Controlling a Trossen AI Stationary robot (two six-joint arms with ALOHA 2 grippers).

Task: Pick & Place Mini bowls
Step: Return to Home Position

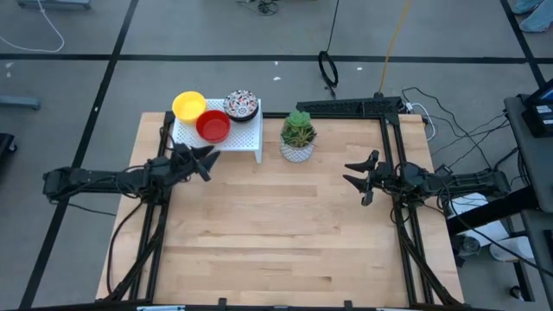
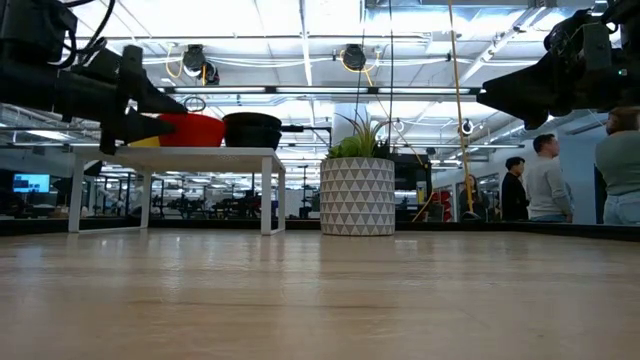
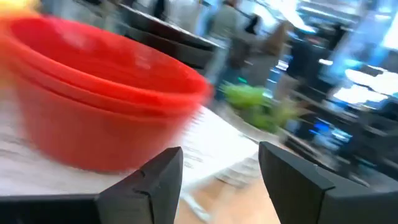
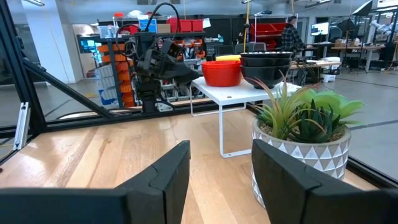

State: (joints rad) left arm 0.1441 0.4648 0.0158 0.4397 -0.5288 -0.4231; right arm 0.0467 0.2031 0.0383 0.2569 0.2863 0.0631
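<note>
Three stacks of mini bowls stand on a small white perforated stand [image 1: 244,138] at the table's far left: yellow [image 1: 188,105], red [image 1: 212,127] and floral white [image 1: 241,105]. In the left wrist view the red stack [image 3: 99,93] shows as two or more nested bowls resting on the stand top. My left gripper [image 1: 204,161] is open, raised just on the near side of the stand and the red stack, touching nothing. My right gripper [image 1: 356,180] is open and hovers over the right half of the table, far from the bowls.
A white patterned pot with a green plant [image 1: 298,136] stands right of the stand. Bare wooden table [image 1: 276,233] spreads across the middle and near side. Black frame rails [image 1: 393,147] run along the sides. People stand in the room [image 2: 545,180] behind the table.
</note>
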